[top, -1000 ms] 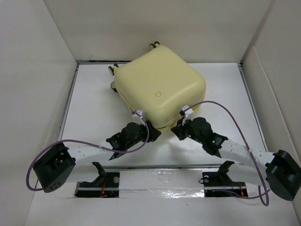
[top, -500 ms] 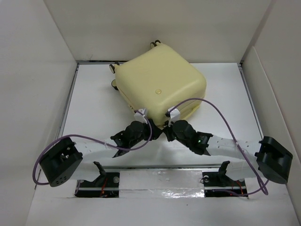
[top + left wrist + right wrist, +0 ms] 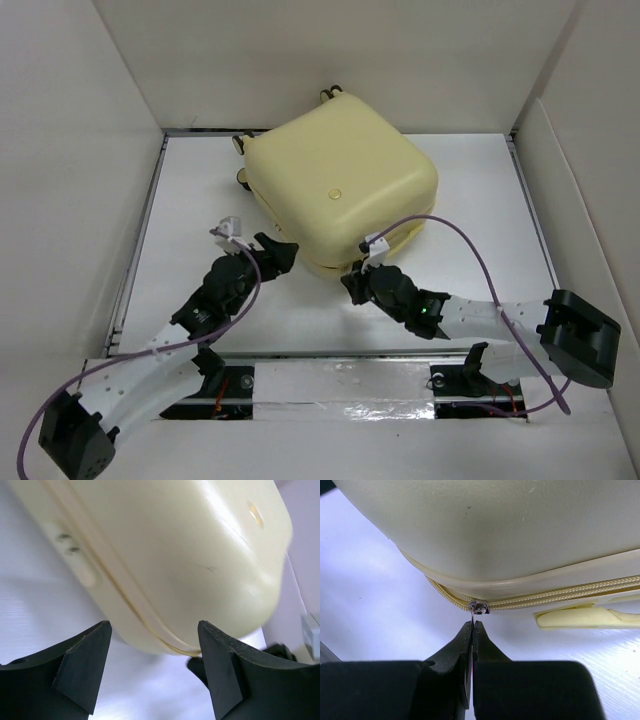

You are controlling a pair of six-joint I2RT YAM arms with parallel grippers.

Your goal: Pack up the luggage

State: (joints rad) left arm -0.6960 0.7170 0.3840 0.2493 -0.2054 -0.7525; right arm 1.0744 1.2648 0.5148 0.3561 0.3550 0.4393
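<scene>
The luggage (image 3: 340, 180) is a pale-yellow hard-shell suitcase lying closed on the white table, with its caster wheels (image 3: 240, 147) at the far left. My right gripper (image 3: 351, 284) is at its near corner, shut on the metal zipper pull (image 3: 479, 607); in the right wrist view the right gripper (image 3: 472, 625) pinches the tab just below the zipper line of the luggage (image 3: 520, 530). My left gripper (image 3: 279, 250) stands open a little left of that corner, touching nothing. The left wrist view shows the left gripper (image 3: 154, 625) empty before the luggage (image 3: 175, 555).
White walls close in the table on the left, back and right. A pale handle (image 3: 580, 617) lies along the suitcase's side beside the zipper. Purple cables (image 3: 470, 245) loop over both arms. A metal rail (image 3: 340, 380) with the arm bases runs along the near edge.
The left gripper has opened and drawn back to the left, away from the suitcase corner. The right gripper has slid left along the near edge, still pinching the zipper pull.
</scene>
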